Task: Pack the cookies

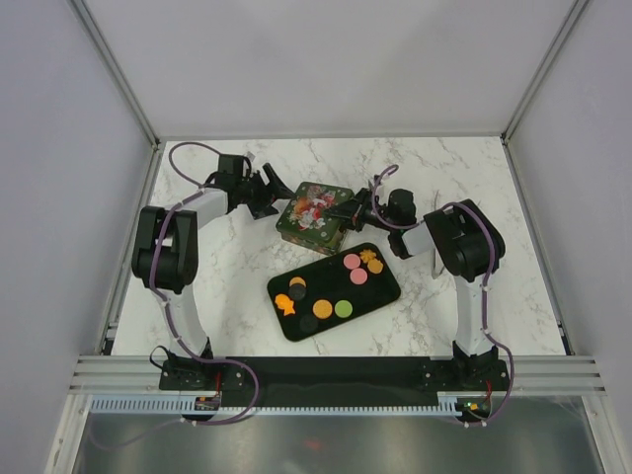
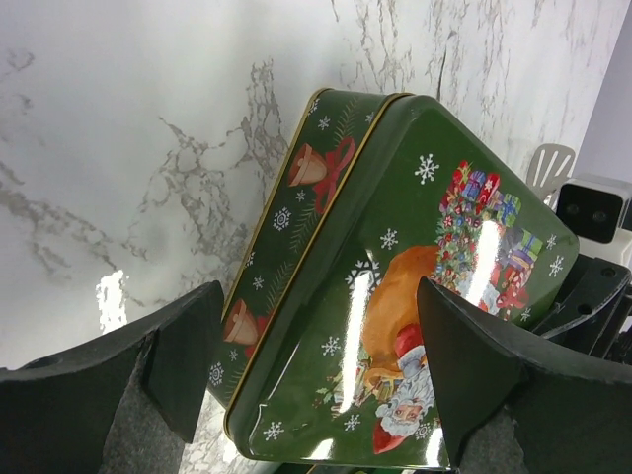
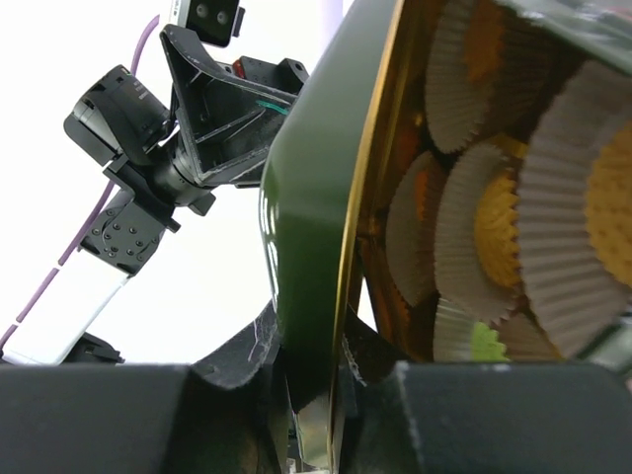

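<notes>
Lying clear of right pincer [image 3: 314,370] (clamped on tin [image 1: 314,212]) and agape left pincer [image 2: 318,296] — cookies [image 1: 353,262].

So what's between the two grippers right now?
The green Christmas tin sits between the left gripper and the right gripper; the top view shows it best.

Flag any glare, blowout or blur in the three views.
Left wrist: bright glare streaks on the tin, plus a hot spot on the marble table. Right wrist: background blown out white, the close paper cups soft. Top external: even light, sharp.
</notes>
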